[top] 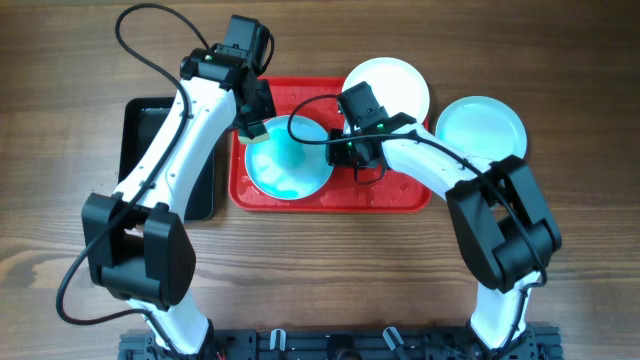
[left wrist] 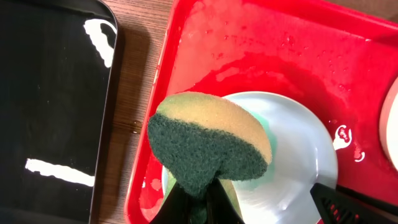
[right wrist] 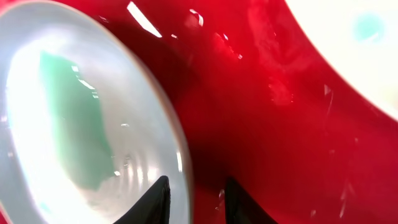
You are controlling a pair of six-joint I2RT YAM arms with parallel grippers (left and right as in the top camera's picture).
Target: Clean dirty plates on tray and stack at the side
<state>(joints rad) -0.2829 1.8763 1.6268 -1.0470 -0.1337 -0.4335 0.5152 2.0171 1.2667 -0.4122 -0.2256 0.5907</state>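
A pale turquoise plate [top: 285,165] with a green smear [right wrist: 68,118] lies at the left of the red tray [top: 390,195]. My left gripper [top: 250,122] is shut on a yellow and dark green sponge [left wrist: 208,146], held over the plate's [left wrist: 298,149] left part. My right gripper [top: 338,150] straddles the plate's right rim [right wrist: 177,143], one finger over the plate and one outside, not yet gripping it. A white plate [top: 390,85] with a small green mark [right wrist: 370,28] sits on the tray's far right corner. A second turquoise plate [top: 480,125] lies on the table to the right of the tray.
A smaller black tray [top: 140,150] lies on the wooden table left of the red tray, also in the left wrist view [left wrist: 50,112]. The red tray's floor [left wrist: 280,56] is wet with droplets.
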